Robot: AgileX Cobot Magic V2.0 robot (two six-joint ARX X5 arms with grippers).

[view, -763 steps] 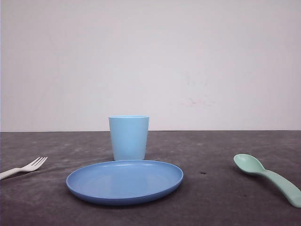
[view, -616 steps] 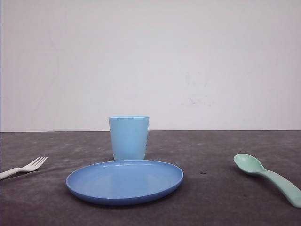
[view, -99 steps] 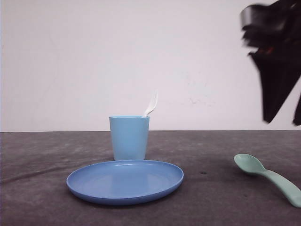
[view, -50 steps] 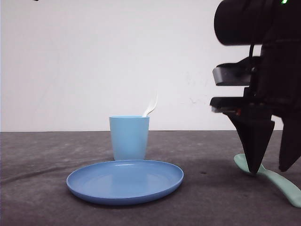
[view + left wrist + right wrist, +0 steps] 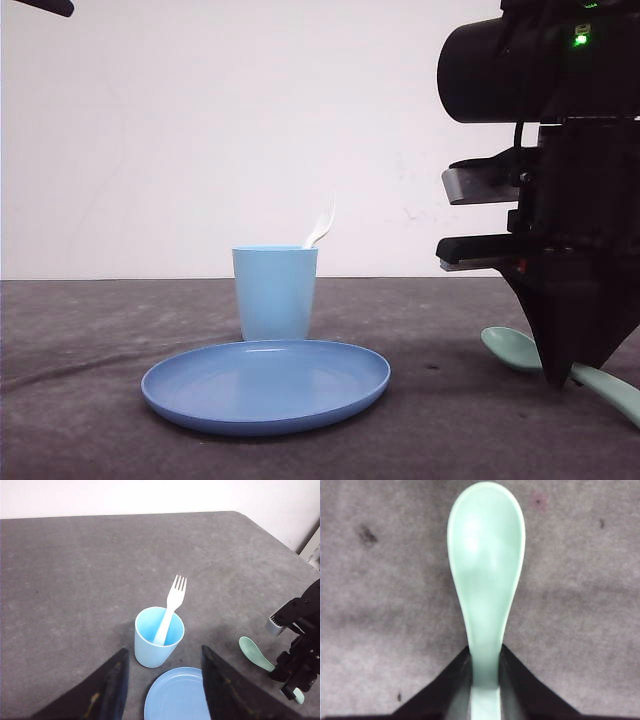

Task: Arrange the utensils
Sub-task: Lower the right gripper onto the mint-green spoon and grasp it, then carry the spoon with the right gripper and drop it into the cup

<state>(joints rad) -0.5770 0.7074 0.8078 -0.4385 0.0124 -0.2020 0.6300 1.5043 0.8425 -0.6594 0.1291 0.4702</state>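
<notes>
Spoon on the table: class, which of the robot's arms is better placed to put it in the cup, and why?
The right. Its gripper already straddles the mint-green spoon at the handle, fingers on both sides. The left gripper hangs open above the cup, where the fork stands, away from the spoon.

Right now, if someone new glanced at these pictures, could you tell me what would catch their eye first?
Most striking is the black right pincer at the table's right side, its fingers closed on the handle of the mint-green spoon, which lies on the grey table. Next comes the white fork standing tines-up in the light-blue cup, just behind the blue plate.
</notes>
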